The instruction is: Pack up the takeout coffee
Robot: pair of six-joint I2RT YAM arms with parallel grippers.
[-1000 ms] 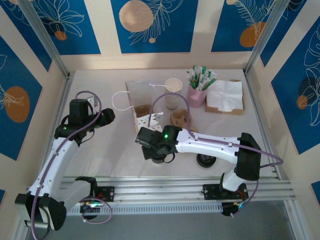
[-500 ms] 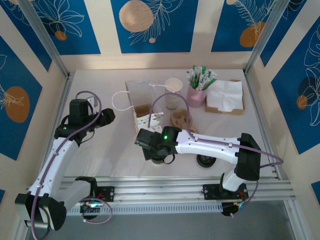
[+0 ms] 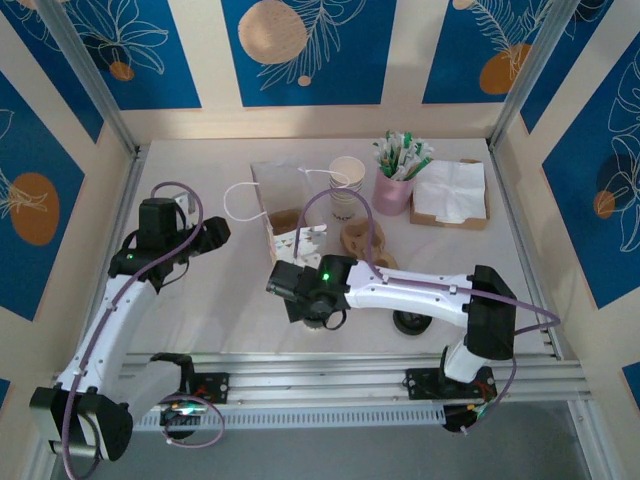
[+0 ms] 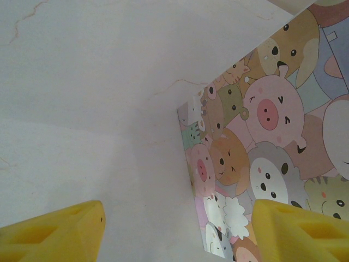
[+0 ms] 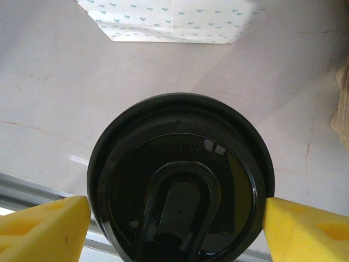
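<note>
As the right gripper (image 5: 175, 213), clamped on the takeout coffee (image 5: 177, 174) just in front of the gift bag (image 3: 285, 215), edges slightly nearer the bag, the left gripper (image 4: 177, 232) stays spread and empty beside it.

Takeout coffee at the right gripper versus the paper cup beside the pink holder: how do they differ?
The takeout coffee is lidded in black; the paper cup is open-topped. The takeout coffee stands near the front, with the right gripper straddling it; the paper cup stands at the back, no gripper near. Both stand upright.
</note>
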